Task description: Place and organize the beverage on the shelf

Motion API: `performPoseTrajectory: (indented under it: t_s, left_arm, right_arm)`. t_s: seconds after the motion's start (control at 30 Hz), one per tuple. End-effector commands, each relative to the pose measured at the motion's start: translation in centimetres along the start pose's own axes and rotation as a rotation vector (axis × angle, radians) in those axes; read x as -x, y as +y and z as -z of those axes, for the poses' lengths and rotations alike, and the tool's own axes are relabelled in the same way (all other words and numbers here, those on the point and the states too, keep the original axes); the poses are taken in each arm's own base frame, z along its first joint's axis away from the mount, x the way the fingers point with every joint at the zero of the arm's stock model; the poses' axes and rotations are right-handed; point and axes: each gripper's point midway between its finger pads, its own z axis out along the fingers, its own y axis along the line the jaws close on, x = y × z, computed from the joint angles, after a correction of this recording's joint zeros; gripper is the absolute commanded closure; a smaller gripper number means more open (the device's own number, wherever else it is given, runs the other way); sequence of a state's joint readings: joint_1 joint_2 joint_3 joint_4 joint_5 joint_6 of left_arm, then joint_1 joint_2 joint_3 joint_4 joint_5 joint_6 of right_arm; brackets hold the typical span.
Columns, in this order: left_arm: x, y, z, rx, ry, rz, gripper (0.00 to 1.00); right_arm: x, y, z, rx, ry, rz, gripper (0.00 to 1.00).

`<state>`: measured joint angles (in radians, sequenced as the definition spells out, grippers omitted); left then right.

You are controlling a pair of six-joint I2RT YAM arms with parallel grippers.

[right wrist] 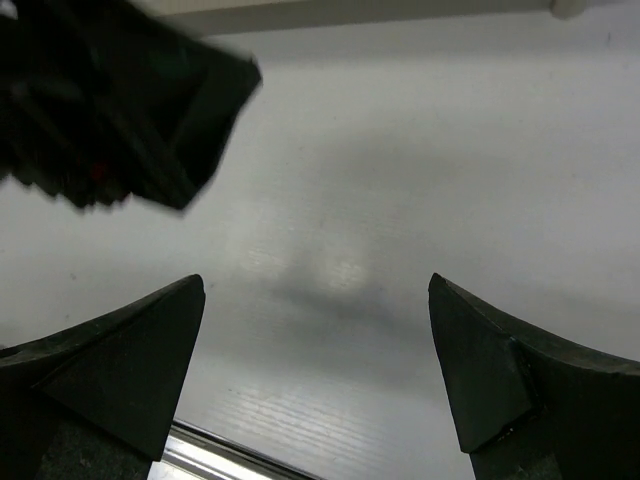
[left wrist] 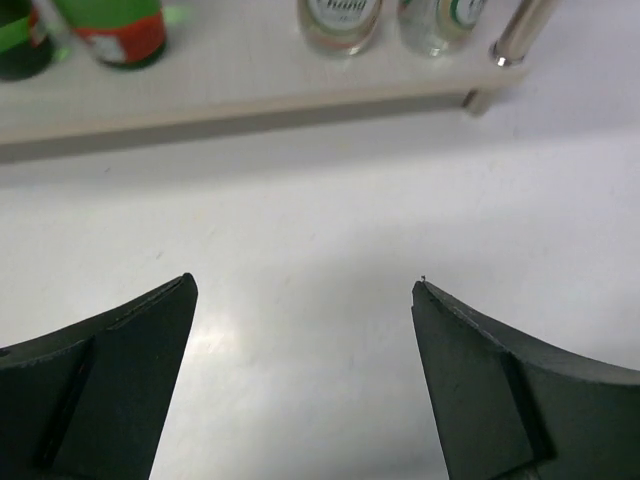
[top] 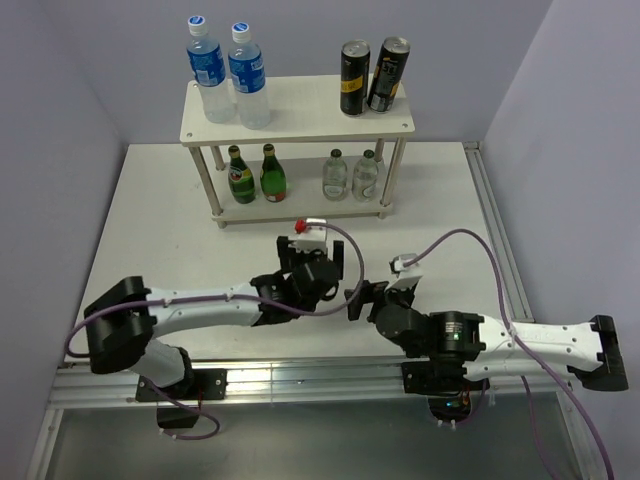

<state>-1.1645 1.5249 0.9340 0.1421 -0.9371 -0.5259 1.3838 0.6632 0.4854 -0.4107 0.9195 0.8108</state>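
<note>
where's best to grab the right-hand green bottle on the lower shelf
Probably the narrow neck, coming in level from the open front: the right-hand green bottle stands upright under the top board, which blocks a drop from above, and its twin crowds the body.

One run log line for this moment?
left gripper open | right gripper open | shelf: plastic bottles, cans above; glass bottles below

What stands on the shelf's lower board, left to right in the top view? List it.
Green bottle with red label → second green bottle → first clear glass bottle → second clear glass bottle.
</note>
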Motion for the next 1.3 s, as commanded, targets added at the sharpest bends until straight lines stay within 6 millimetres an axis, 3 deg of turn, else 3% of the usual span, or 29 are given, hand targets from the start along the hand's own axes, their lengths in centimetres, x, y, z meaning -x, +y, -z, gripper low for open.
performPoseTrajectory:
  t_s: [0.0, 0.03, 0.07, 0.13, 0.2, 0.23, 0.37, 0.43, 0.57, 0.67, 0.9, 1.27]
  left_arm:
    - [0.8, 4.8, 5.0, 0.182, 0.035, -0.013, 0.04]
    - [1.7, 5.2, 6.0, 0.190, 0.034, 0.001, 0.04]
    - [3.1, 5.1, 7.4, 0.177, 0.019, 0.065, 0.04]
    - [5.5, 6.4, 9.4, 0.191, 0.005, 0.032, 0.03]
    - [9.1, 7.0, 11.2, 0.168, -0.028, 0.063, 0.05]
    - [10.6, 7.1, 12.3, 0.139, -0.041, 0.081, 0.05]
    - [16.6, 8.6, 14.9, 0.077, -0.090, 0.105, 0.04]
    - [19.1, 9.4, 15.9, 0.054, -0.121, 0.166, 0.03]
    - [22.2, 11.7, 17.6, -0.019, -0.191, 0.226, 0.01]
    - [23.0, 12.8, 18.3, -0.059, -0.218, 0.268, 0.01]
    - [23.4, 14.4, 18.8, -0.041, -0.240, 0.284, 0.01]
    - [22.9, 14.7, 18.7, -0.031, -0.238, 0.278, 0.01]
  right_arm:
    - [5.4, 3.9, 1.1, 0.094, -0.069, 0.032, 0.00]
    - [6.3, 4.0, 1.3, 0.087, -0.080, 0.054, 0.00]
    - [8.4, 4.3, 1.9, 0.078, -0.110, 0.044, 0.00]
    - [10.5, 4.6, 2.4, 0.070, -0.143, 0.081, 0.00]
    - [14.1, 4.8, 3.5, 0.056, -0.197, 0.070, 0.00]
    - [16.9, 5.1, 4.6, 0.058, -0.234, 0.062, 0.00]
    - [22.4, 3.2, 7.2, -0.008, -0.307, 0.044, 0.00]
    - [23.9, 2.2, 8.2, -0.015, -0.331, 0.025, 0.00]
    - [24.3, 0.8, 9.0, 0.006, -0.360, 0.007, 0.00]
    - [24.2, -0.1, 9.5, 0.021, -0.370, -0.014, 0.00]
    - [24.2, -1.1, 9.8, 0.010, -0.377, -0.022, 0.00]
    - [23.7, -0.8, 9.3, 0.000, -0.370, -0.003, 0.00]
